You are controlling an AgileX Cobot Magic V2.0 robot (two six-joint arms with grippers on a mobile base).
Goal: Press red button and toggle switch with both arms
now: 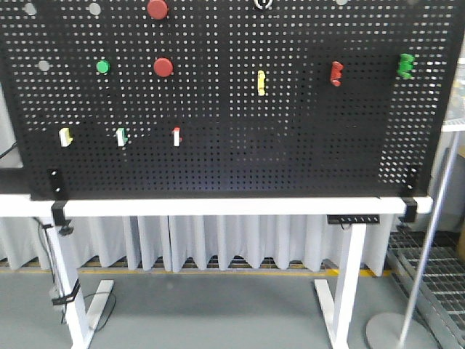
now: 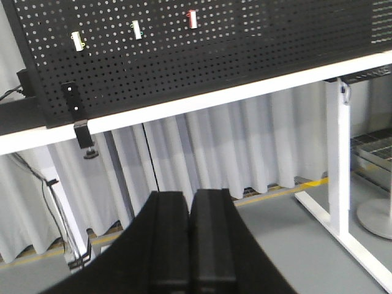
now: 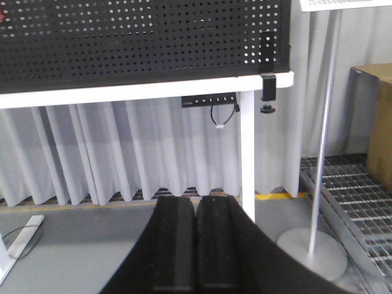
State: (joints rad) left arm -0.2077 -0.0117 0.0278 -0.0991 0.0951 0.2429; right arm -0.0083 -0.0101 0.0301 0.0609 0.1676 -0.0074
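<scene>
A black pegboard (image 1: pixel 232 156) stands on a white table. It carries a red button (image 1: pixel 163 67) at upper left, with a second red button (image 1: pixel 158 9) above it at the top edge. The bright-red toggle switch (image 1: pixel 336 73) sits at upper right. Neither gripper shows in the front view. My left gripper (image 2: pixel 190 195) is shut and empty, held low and well back from the board. My right gripper (image 3: pixel 196 201) is also shut and empty, low in front of the table's right leg (image 3: pixel 247 153). Neither wrist view shows the red button or the toggle switch.
The board also holds a green button (image 1: pixel 102 67), a pale yellow lever (image 1: pixel 261 82), a green switch (image 1: pixel 406 65) and three small white rockers (image 1: pixel 121 137). The rockers also show in the left wrist view (image 2: pixel 136 28). A metal stand (image 1: pixel 429 240) rises at the right. White curtains hang under the table.
</scene>
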